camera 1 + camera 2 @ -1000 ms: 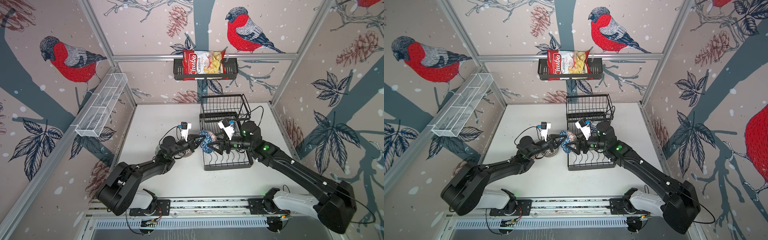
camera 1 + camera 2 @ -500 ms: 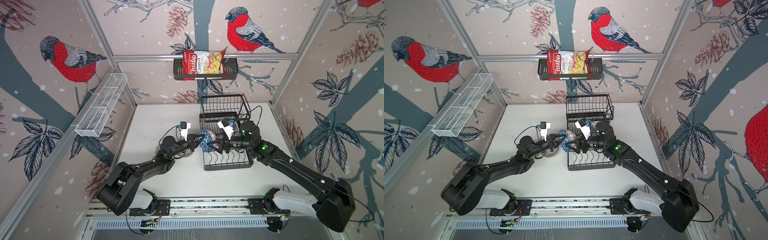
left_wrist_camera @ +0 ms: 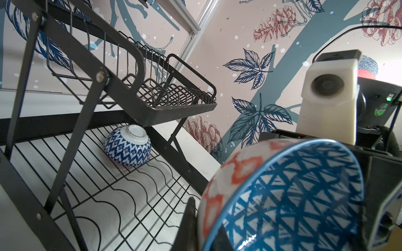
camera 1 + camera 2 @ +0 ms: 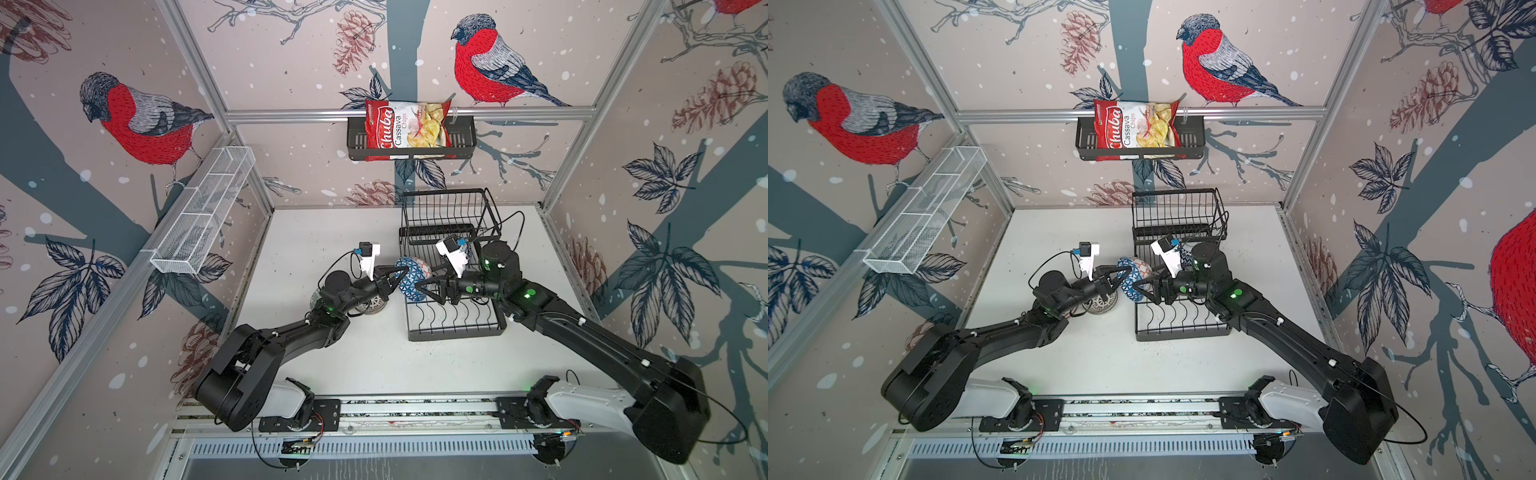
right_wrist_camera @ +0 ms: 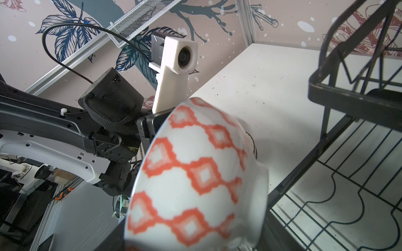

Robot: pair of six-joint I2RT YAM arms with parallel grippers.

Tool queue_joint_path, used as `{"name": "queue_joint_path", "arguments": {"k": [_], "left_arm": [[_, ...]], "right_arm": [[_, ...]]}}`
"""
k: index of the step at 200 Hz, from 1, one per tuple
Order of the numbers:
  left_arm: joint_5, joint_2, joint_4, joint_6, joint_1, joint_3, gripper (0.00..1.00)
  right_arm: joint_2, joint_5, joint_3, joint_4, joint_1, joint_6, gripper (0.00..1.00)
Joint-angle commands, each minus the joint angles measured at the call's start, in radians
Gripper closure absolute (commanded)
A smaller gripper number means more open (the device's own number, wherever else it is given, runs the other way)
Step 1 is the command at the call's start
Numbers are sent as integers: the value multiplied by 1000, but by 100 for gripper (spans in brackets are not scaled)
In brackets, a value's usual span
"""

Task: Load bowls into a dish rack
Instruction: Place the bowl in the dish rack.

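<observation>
A bowl (image 4: pixel 412 277), blue triangles inside and orange diamonds outside, hangs on its side over the left edge of the dish rack (image 4: pixel 457 330). My left gripper (image 4: pixel 400 275) is shut on its rim, one finger (image 3: pixel 191 217) outside the wall and the other inside. From the opposite side my right gripper (image 4: pixel 424 291) has closed onto the bowl's (image 5: pixel 195 173) outer wall. A blue-and-white zigzag bowl (image 3: pixel 127 147) lies upside down on the rack floor under the raised basket (image 3: pixel 174 104). A grey-patterned bowl (image 4: pixel 372 306) sits upright on the table below my left wrist.
The wavy slot dividers (image 4: pixel 453 318) of the rack's front part hold nothing. On the back wall hangs a black basket with a chips bag (image 4: pixel 409 129), and a long white mesh tray (image 4: pixel 203 216) is fixed to the left wall. The white table (image 4: pixel 316 232) spreads left of the rack.
The right gripper's jaws have narrowed around the bowl. Both arms and the bowl have stayed almost where they were.
</observation>
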Motion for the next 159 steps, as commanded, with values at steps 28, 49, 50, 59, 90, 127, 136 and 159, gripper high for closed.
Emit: {"name": "queue_joint_path", "arguments": {"k": [28, 49, 50, 59, 90, 127, 136, 159], "left_arm": [[32, -5, 34, -11, 0, 14, 92], [29, -4, 27, -10, 0, 16, 79], [29, -4, 26, -9, -1, 16, 79], [28, -2, 22, -8, 0, 18, 74], [25, 1, 15, -8, -1, 21, 66], [26, 1, 8, -4, -1, 23, 61], [25, 1, 5, -3, -1, 22, 60], [26, 0, 5, -3, -1, 20, 57]], "right_arm": [[-7, -9, 9, 38, 5, 10, 42], [-10, 24, 6, 31, 5, 13, 42], [-11, 25, 6, 31, 5, 14, 42], [-11, 33, 3, 32, 5, 17, 42], [-17, 53, -12, 52, 3, 36, 44], [-25, 88, -18, 61, 1, 48, 45], [-27, 96, -19, 61, 0, 49, 45], [-30, 116, -23, 61, -6, 53, 45]]}}
